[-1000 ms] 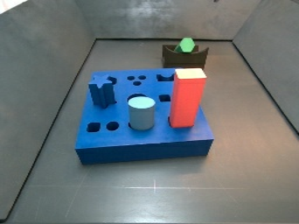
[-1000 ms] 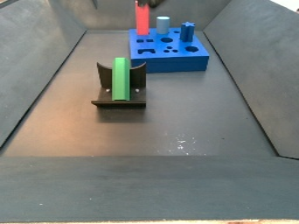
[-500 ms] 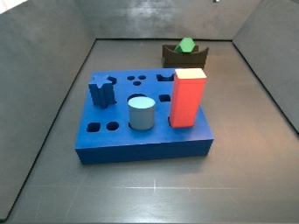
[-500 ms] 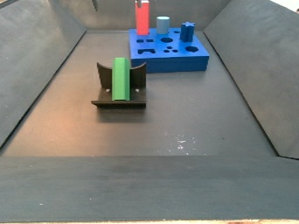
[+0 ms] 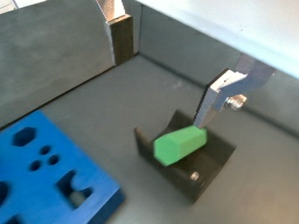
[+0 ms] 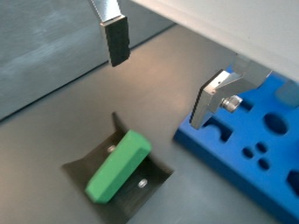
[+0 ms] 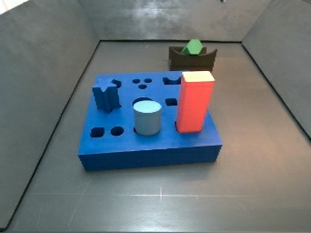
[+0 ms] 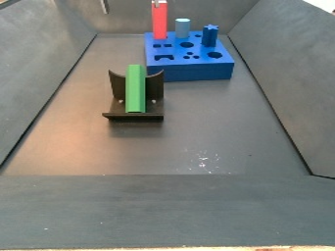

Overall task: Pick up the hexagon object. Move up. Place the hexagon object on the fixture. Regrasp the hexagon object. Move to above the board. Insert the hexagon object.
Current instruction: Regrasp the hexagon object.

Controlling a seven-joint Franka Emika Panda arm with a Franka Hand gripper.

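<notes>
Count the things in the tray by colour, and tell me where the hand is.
Green: 1, the hexagon on the fixture
Red: 1, the block
Pale blue: 1, the cylinder
Blue: 2, the board and peg
Dark: 1, the fixture
Total: 6
Hand: open, above the fixture.

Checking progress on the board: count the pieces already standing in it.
3. A red block at one edge, a pale blue cylinder beside it, a dark blue piece at the opposite edge. The open pincer hangs above the fixture.
</notes>
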